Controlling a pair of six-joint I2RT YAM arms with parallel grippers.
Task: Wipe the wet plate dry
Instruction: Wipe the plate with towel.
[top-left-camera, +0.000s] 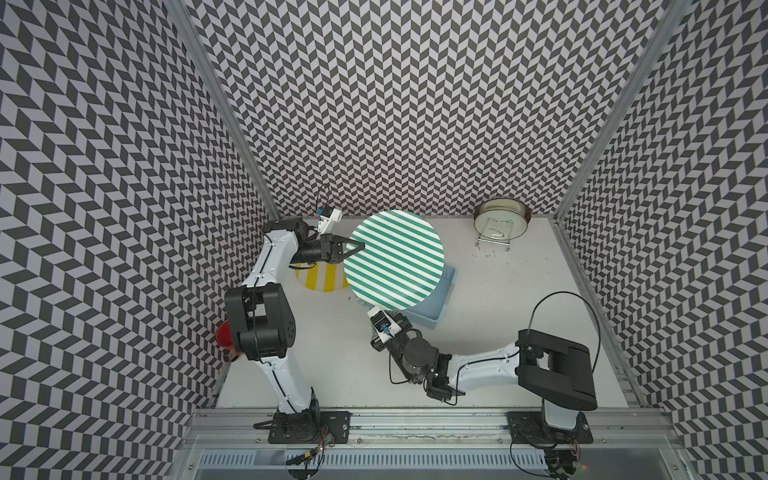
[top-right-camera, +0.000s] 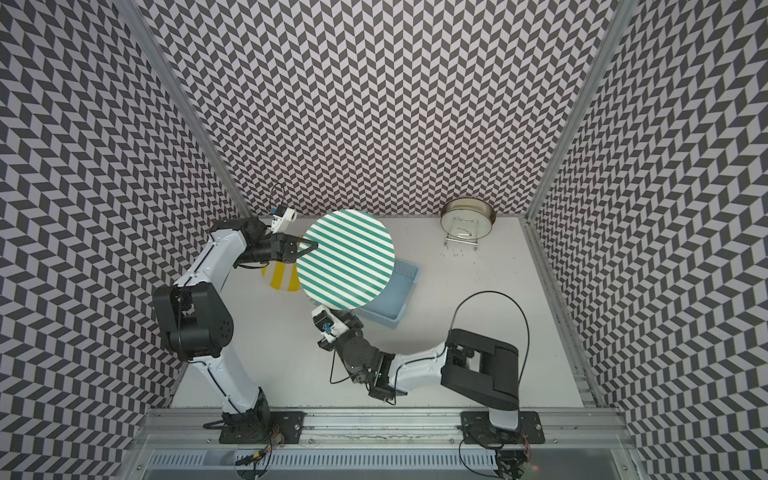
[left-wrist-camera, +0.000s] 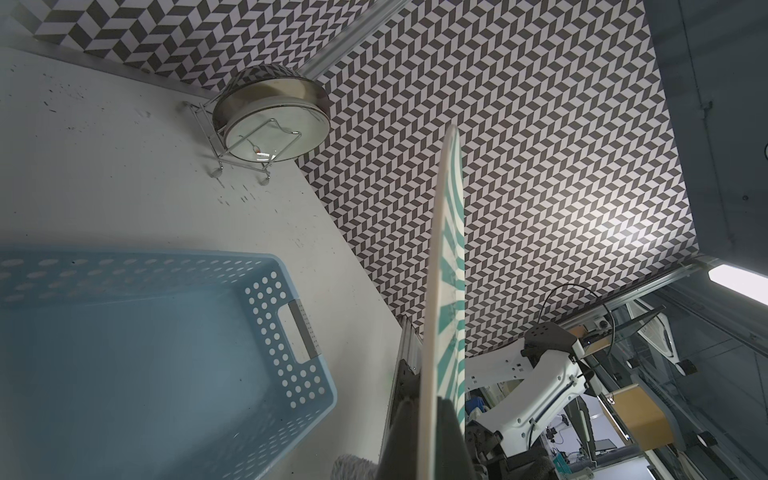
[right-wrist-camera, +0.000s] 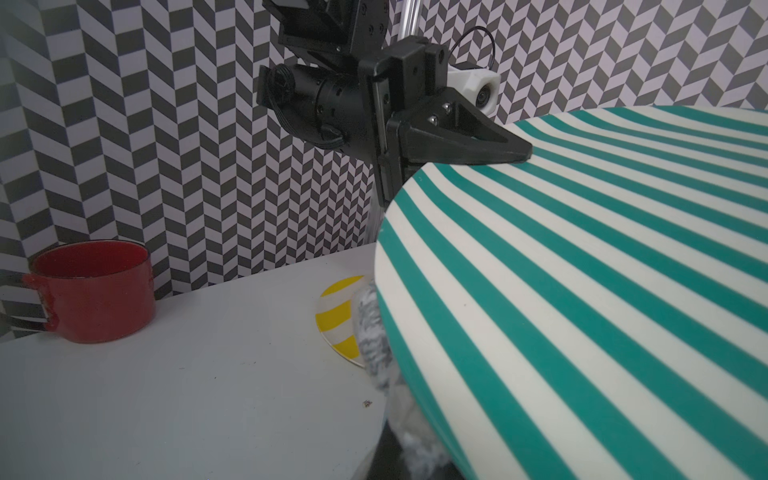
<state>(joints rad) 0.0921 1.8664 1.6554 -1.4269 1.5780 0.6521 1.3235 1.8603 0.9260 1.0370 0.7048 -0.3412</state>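
Plate (top-left-camera: 395, 259), green-and-white striped, hangs above the blue basket (top-left-camera: 436, 309) toward the back edge of the worktop (top-left-camera: 519, 332). The left gripper (top-left-camera: 360, 248) is clamped tight on its rim. The right gripper (right-wrist-camera: 397, 461), closed on a fluffy grey cloth (right-wrist-camera: 374, 332), sits under the plate's near edge.

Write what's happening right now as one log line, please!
left jaws: shut on rim of green striped plate | plate: held over blue basket | right jaws: shut on cloth | cloth: under plate's edge
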